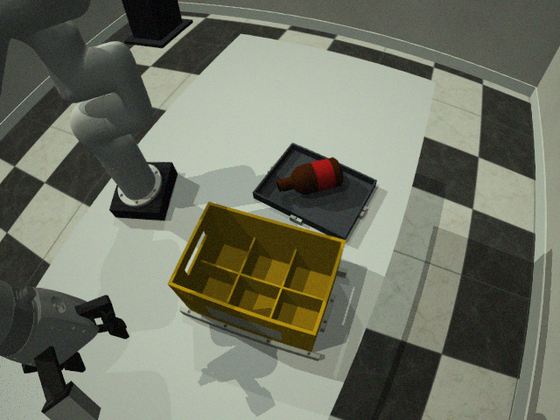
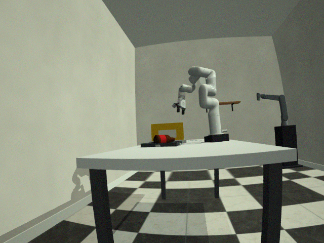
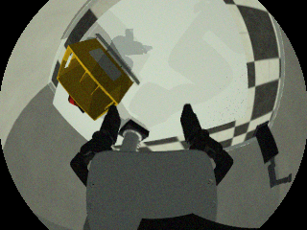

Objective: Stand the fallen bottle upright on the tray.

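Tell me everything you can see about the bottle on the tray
The bottle is dark brown and glossy, with a red band around its body and a short narrow neck. It lies on its side inside the shallow dark tray, neck pointing toward the arm's base, beside the yellow crate. Only the tray touches it; the open gripper hangs well above the table, holding nothing.

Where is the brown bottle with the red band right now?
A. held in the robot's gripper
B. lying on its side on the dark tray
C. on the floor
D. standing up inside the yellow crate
B: the bottle lies on its side on the tray; the gripper is open and far off.
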